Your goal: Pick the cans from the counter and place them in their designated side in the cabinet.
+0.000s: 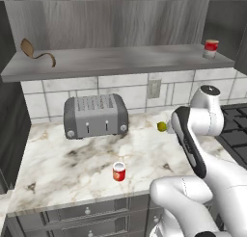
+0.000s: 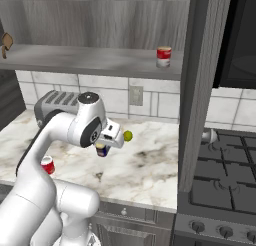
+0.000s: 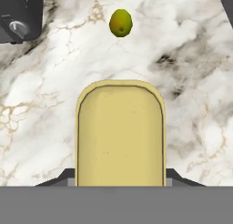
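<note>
Your marble counter (image 1: 72,159) carries a toaster (image 1: 95,115) at the back and the red can (image 1: 119,172) near the front edge; another red can (image 1: 210,48) stands on the cabinet (image 1: 120,62) shelf's right end. From the right, the gripper (image 2: 102,149) is clamped on the blue can (image 2: 102,150) above the counter, beside a yellow-green ball (image 2: 128,135). Through the hand camera you see that can's yellow top (image 3: 120,134) between the fingers.
</note>
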Robot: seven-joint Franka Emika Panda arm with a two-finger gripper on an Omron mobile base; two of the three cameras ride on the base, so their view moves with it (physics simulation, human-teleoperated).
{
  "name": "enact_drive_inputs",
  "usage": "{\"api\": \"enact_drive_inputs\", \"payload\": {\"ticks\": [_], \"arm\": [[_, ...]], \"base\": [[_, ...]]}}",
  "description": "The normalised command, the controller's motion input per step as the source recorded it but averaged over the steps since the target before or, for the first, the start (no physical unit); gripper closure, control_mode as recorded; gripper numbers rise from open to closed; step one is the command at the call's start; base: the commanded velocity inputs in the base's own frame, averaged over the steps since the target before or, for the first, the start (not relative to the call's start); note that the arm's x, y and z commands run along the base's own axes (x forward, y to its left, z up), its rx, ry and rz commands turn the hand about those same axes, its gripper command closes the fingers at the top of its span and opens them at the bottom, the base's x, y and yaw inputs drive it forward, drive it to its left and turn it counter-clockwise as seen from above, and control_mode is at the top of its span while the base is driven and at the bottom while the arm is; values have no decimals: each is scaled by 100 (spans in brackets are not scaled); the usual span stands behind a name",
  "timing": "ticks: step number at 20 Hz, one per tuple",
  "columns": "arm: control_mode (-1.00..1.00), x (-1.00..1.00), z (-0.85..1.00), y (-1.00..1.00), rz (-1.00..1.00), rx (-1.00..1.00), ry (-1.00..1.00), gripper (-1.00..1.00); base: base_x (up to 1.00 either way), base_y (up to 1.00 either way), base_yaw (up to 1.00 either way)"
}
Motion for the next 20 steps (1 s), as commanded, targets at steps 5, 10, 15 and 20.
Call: {"api": "enact_drive_inputs", "payload": {"ticks": [5,10,15,20], "arm": [[-100,-27,23,-7,0,0,-5,100],[-100,-26,24,-2,0,0,-3,100],[-100,-29,27,-4,0,0,-3,100],[-100,-30,29,-11,0,-2,-1,100]], "base": [[0,0,0],[0,0,0],[0,0,0],[0,0,0]]}}
